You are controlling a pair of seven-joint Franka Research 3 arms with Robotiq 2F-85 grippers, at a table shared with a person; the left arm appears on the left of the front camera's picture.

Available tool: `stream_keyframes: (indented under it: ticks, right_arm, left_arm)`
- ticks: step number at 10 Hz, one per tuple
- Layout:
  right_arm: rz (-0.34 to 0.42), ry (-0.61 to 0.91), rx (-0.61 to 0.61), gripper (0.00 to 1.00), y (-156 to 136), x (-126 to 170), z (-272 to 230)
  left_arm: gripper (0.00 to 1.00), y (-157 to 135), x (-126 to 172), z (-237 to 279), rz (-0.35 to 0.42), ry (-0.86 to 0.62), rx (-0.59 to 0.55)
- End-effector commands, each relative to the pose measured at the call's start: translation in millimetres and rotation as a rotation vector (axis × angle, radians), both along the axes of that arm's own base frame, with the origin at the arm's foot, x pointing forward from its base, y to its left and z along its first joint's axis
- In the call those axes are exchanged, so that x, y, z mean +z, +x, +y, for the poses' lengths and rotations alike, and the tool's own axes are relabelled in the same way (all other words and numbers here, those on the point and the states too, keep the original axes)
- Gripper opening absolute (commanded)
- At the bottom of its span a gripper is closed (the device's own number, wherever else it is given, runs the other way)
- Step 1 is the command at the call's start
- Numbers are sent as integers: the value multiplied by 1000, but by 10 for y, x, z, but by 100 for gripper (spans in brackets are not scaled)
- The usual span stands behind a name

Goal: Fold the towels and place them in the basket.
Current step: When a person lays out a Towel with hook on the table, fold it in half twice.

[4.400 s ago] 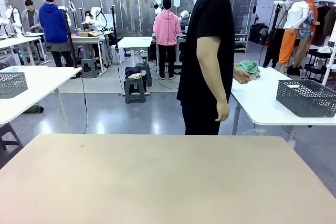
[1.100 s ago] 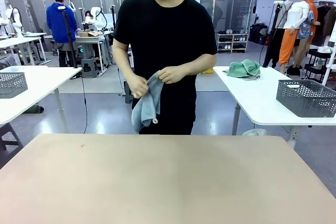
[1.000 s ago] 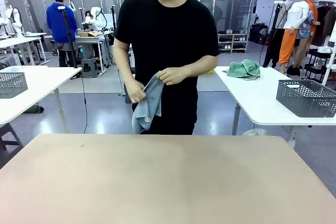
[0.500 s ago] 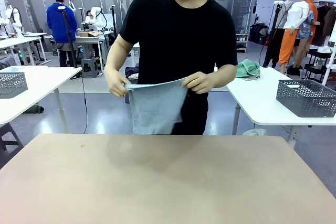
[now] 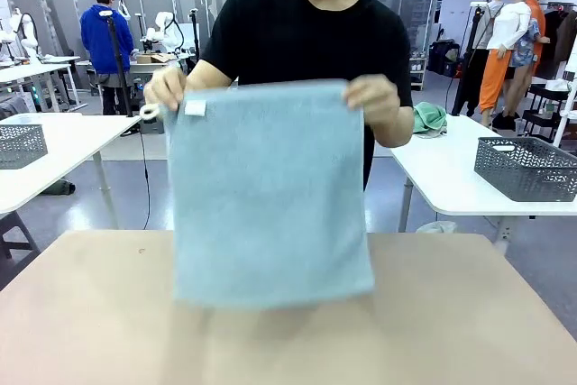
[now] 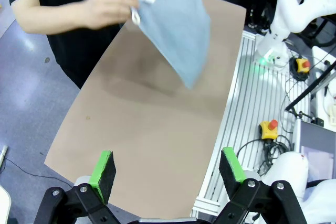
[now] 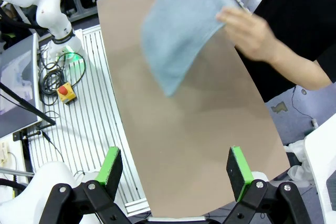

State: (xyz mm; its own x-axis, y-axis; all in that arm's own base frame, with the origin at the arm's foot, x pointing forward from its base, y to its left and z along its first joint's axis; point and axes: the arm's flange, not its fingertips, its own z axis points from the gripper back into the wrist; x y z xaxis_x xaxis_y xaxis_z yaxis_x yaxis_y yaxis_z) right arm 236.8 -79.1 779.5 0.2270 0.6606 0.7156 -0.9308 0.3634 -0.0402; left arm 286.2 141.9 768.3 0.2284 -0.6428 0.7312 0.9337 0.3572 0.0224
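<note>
Across the beige table (image 5: 469, 313), a person holds a pale grey-blue towel (image 5: 270, 191) spread flat by its two top corners. It hangs in the air above the table's far half. A green towel (image 5: 425, 116) lies bunched on the white side table at the right, beside a dark-grey mesh basket (image 5: 527, 167). My left gripper (image 6: 167, 167) is open and empty, high over the table's near edge, with the towel (image 6: 176, 22) far ahead of it. My right gripper (image 7: 174, 166) is likewise open and empty, well short of the towel (image 7: 181, 30).
A second grey basket (image 5: 20, 143) stands on a white table at the left. The person's hands (image 6: 107, 6) (image 7: 249, 30) pinch the towel's corners. A slatted aluminium base with cables and red stop buttons (image 6: 270, 127) lies along my side of the table.
The person has shaken out the bunched towel, lifted it from waist height and stretched it wide over the table. Neither gripper has moved.
</note>
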Motion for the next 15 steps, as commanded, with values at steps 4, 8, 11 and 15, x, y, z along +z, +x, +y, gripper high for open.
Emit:
stream_keyframes:
  ticks: [4, 8, 11, 15]
  right_arm:
    - [-8, 4, 16, 100, -5, 3, -2]
    - [-8, 4, 16, 100, -5, 3, -2]
    - [-8, 4, 16, 100, -5, 3, -2]
    - [-8, 4, 16, 100, -5, 3, -2]
  left_arm:
    - [100, 6, 20, -20, -9, -11, -10]
    - [100, 6, 20, -20, -9, -11, -10]
    - [100, 6, 20, -20, -9, -11, -10]
    - [100, 6, 20, -20, -9, -11, -10]
